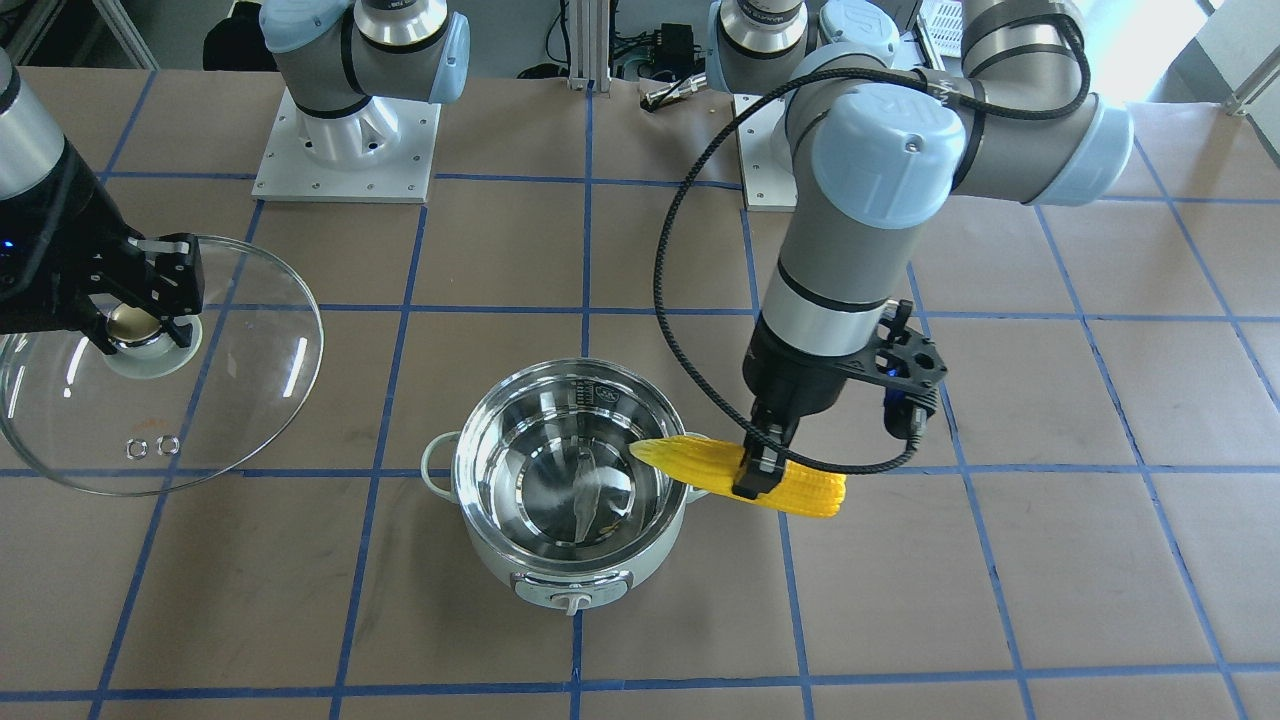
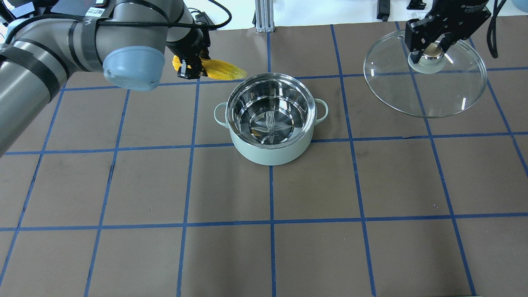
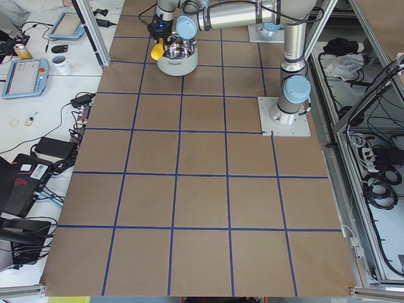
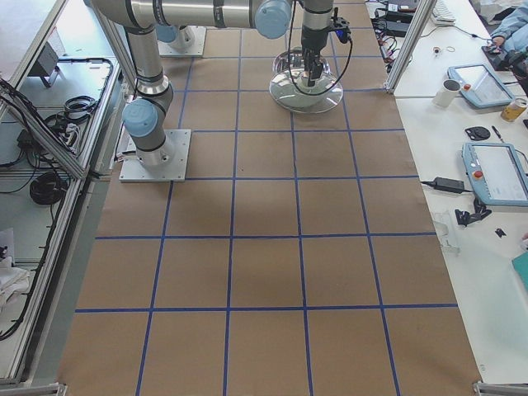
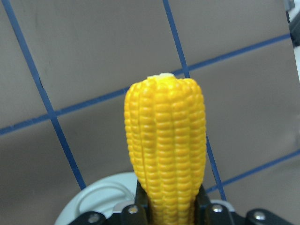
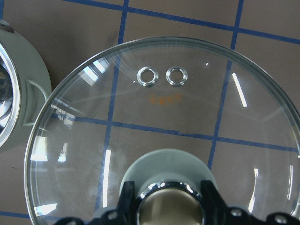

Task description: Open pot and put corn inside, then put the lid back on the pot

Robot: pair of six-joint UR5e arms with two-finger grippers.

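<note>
The pale mint-green pot (image 1: pixel 520 562) stands open at the table's middle, its steel bowl empty; it also shows in the overhead view (image 2: pixel 268 154). My left gripper (image 1: pixel 757 478) (image 2: pixel 190 68) is shut on the yellow corn (image 1: pixel 810 490) (image 2: pixel 222 69) (image 5: pixel 164 150) and holds it level above the table, with its paler tip at the pot's rim. My right gripper (image 1: pixel 140 320) (image 2: pixel 431 49) is shut on the knob of the clear glass lid (image 1: pixel 250 400) (image 2: pixel 433 93) (image 6: pixel 187 117), off to the pot's side. The lid is clear of the table.
Brown table paper with blue tape grid lines lies all around the pot. The two arm bases (image 1: pixel 345 150) stand at the robot's edge of the table. The pot's side handle (image 5: pixel 101 201) shows under the corn, and its edge (image 6: pixel 14 93) beside the lid.
</note>
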